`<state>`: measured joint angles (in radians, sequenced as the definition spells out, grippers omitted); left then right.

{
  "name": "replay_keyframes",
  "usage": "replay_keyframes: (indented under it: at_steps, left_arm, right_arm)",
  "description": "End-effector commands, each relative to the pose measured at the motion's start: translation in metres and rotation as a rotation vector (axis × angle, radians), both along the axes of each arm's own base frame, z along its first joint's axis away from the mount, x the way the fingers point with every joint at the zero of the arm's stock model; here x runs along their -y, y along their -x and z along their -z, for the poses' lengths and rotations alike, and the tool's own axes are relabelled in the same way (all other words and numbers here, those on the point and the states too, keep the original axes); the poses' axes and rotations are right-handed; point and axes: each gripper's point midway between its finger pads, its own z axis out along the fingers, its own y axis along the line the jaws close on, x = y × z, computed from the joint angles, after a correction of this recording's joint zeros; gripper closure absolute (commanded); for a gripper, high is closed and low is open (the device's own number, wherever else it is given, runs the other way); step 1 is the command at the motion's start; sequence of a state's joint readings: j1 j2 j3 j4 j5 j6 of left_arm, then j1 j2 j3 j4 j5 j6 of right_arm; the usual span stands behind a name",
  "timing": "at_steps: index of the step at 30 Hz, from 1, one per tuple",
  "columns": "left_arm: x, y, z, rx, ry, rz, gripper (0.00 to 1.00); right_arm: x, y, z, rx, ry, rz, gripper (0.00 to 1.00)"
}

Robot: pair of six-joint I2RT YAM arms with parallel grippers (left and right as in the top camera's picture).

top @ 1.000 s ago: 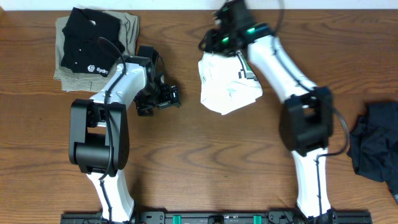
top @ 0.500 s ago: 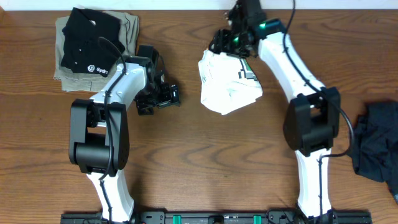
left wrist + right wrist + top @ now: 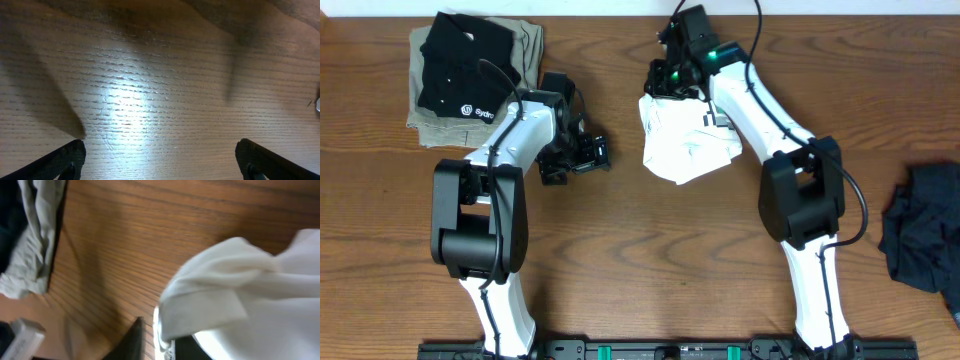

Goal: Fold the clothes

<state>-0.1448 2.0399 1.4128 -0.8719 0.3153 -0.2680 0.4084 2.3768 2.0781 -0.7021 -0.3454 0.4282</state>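
Fold step in hand: right gripper (image 3: 665, 79) pinches a corner of the white T-shirt (image 3: 685, 145) — next, probably carry it across; left gripper (image 3: 160, 156) gapes, empty.

Top-down overhead, R wrist close on shirt (image 3: 685, 145)

Left arm folded with gripper wide, right arm reaching far with gripper pinching
Left arm (image 3: 515, 135) bends sharply at the elbow, forearm angled up and right; left gripper (image 3: 592, 155) points down, fingers (image 3: 70, 157) spread to full width, nothing between them. Right arm (image 3: 750, 100) stretches to the far side, wrist turned left; right gripper (image 3: 662, 80) jaws nearly together on an edge fold of the white T-shirt (image 3: 260, 295)
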Motion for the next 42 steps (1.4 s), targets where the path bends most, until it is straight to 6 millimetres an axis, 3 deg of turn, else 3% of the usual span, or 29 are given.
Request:
replay_keyframes:
  at_steps: [1,13,14,16,22,25,30,34,38,42]
  left_arm:
    - [-0.001,0.001,-0.006,0.009,0.007,-0.002,0.03]
    - [-0.001,0.001,-0.006,0.009,0.007,-0.002,0.03]
    - [-0.001,0.001,-0.006,0.009,0.007,-0.002,0.03]
    - [-0.001,0.001,-0.006,0.008,0.007,-0.002,0.03]
    - [-0.001,0.001,-0.006,0.008,0.007,-0.002,0.03]
    - [-0.001,0.002,-0.006,0.005,0.006,-0.002,0.03]
    - [-0.001,0.003,-0.006,0.003,0.006,0.001,0.03]
    - [-0.001,0.0,-0.006,0.012,0.007,0.001,0.02]
    - [-0.001,0.0,-0.006,0.016,0.008,0.001,0.03]
    - [-0.001,0.003,-0.006,0.003,0.006,0.001,0.03]
  right_arm:
    - [-0.02,0.009,0.014,-0.007,0.009,-0.032,0.98]
    - [-0.076,0.023,-0.002,0.061,-0.073,-0.122,0.99]
    - [-0.077,0.023,-0.002,0.063,-0.074,-0.122,0.96]
    - [-0.078,0.024,-0.004,0.059,-0.085,-0.131,0.74]
    - [-0.087,0.03,-0.024,0.032,-0.221,-0.208,0.78]
    - [-0.075,0.019,-0.044,0.063,-0.241,-0.189,0.82]
    - [-0.052,-0.001,-0.103,0.164,-0.307,-0.169,0.85]
    - [-0.053,0.006,-0.136,0.179,-0.397,-0.233,0.83]
    - [-0.056,0.012,-0.138,0.162,-0.419,-0.256,0.82]
    - [-0.022,-0.024,-0.116,0.187,-0.256,-0.009,0.88]
